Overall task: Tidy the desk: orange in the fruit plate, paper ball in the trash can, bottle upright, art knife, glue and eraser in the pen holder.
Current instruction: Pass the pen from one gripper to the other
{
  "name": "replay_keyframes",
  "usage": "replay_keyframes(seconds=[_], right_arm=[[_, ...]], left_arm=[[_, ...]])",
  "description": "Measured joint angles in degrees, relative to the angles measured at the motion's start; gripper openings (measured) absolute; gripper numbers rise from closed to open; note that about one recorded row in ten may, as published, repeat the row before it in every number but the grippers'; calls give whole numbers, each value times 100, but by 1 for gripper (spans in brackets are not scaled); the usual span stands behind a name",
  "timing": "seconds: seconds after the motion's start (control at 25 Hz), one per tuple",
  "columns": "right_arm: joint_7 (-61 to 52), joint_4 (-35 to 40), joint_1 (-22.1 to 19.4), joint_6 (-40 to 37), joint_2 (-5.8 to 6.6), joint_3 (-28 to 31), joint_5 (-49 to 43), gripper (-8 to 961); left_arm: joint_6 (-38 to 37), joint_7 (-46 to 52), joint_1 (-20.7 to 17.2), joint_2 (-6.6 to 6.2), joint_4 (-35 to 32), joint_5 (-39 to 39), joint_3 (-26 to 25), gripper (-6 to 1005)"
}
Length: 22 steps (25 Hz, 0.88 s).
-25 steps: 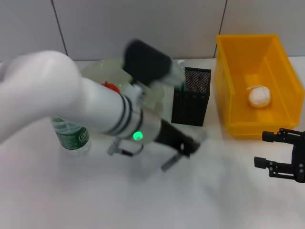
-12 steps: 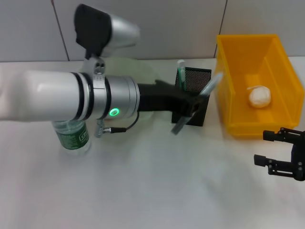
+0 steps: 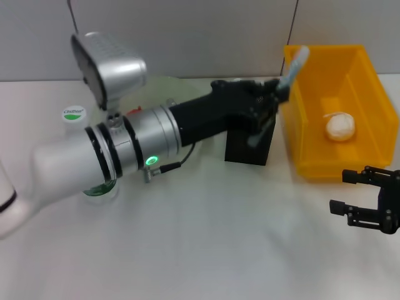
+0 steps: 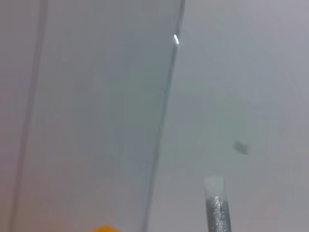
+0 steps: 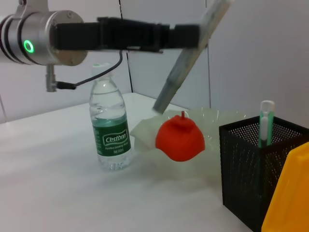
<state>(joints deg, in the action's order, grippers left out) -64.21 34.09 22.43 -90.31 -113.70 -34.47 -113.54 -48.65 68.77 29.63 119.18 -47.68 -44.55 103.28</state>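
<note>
Two arms in view: the left gripper [image 3: 270,100] is up above the pen holder [image 3: 250,145], jaws clamped on the grey art knife [image 5: 186,65], held tilted over it. Glue [image 5: 264,122] stands in the holder, orange [image 5: 181,137] in the fruit plate [image 5: 145,128], bottle [image 5: 111,128] upright, paper ball [image 3: 340,126] in the trash can [image 3: 306,125]. Right gripper [image 3: 365,201] idles near the bin, jaws apart.

paper ball [image 3: 340,127] in trash can [image 3: 310,119], pen holder [image 3: 249,144] just left, bottle [image 5: 111,131] far left
</note>
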Motion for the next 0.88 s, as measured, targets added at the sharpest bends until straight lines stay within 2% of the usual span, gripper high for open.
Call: replay_keyframes(seconds=[0.04,0.16,0.2,0.24,0.32,0.36,0.4,0.6,0.76,0.88], right_arm=[[-2,0,4,15,-6,-12,-4,740],[-20,0,19,24,-15,-21,-9,740],[-46,0,32,24,-28,-25,-10,740],[-46,0,32,24,-28,-25,-10,740],[-76,1,62,24,-53,-31,-12,740],[-76,1,62,24,-53,-31,-12,740],[-81,1,75,25,-69,-32,-14,740],[-83,1,83,24,-84,-15,-17,740],[-84,1,79,20,-84,43,5,740],[-82,1,72,-109,-99,346,50,740]], left_arm=[[0,0,0,0,0,0,0,177],[-178,-1619,195,0,667,1706,481,177],[-310,-2366,315,0,975,2609,813,177],[-310,-2366,315,0,975,2609,813,177],[-480,-3271,472,0,1273,3897,1357,177],[-480,-3271,472,0,1273,3897,1357,177],[-497,-3696,558,-1,1364,4596,1667,177],[-505,-4030,669,0,1408,5108,1924,178],[-519,-4040,660,0,1411,5130,1929,178],[-690,-4011,530,0,1413,5146,1932,178]])
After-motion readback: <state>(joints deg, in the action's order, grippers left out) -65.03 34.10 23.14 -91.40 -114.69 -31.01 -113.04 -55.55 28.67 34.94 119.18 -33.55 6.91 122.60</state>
